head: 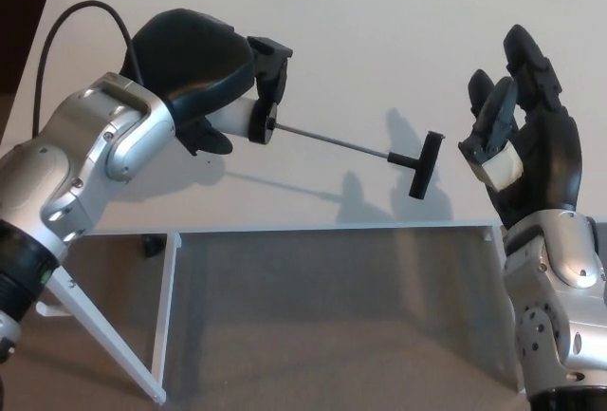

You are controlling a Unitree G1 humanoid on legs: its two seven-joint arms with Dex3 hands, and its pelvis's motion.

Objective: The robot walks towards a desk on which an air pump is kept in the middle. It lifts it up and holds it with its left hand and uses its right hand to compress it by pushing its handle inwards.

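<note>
the left hand [204,74] is wrapped around the white barrel of the air pump [248,117], its dark fingers and thumb pressed against the body so that only the barrel's right end and its black end cap show. the pump is held up off the desk [379,22], lying roughly level and pointing to the right, with its shadow falling on the desk surface below and nearer. from the end cap a thin metal rod [332,140] runs out to the right and slightly nearer, fully drawn out, ending in the black t-shaped handle [425,164], which stands almost upright across the rod's tip.

the right hand [517,140] is raised on the right side, just beside the handle but apart from it. its fingers are spread and hold nothing, palm turned toward the handle, with a pale pad showing on the thumb side. nothing lies between this hand and the handle.

a black cable [71,27] loops up from behind the left arm on the far left. the desk is a pale, plain surface, and its white legs [166,326] and frame show below the near edge, standing on a brownish carpeted floor [332,335]. a small dark object sits at the desk's far edge near the top middle, too cut off to identify.
</note>
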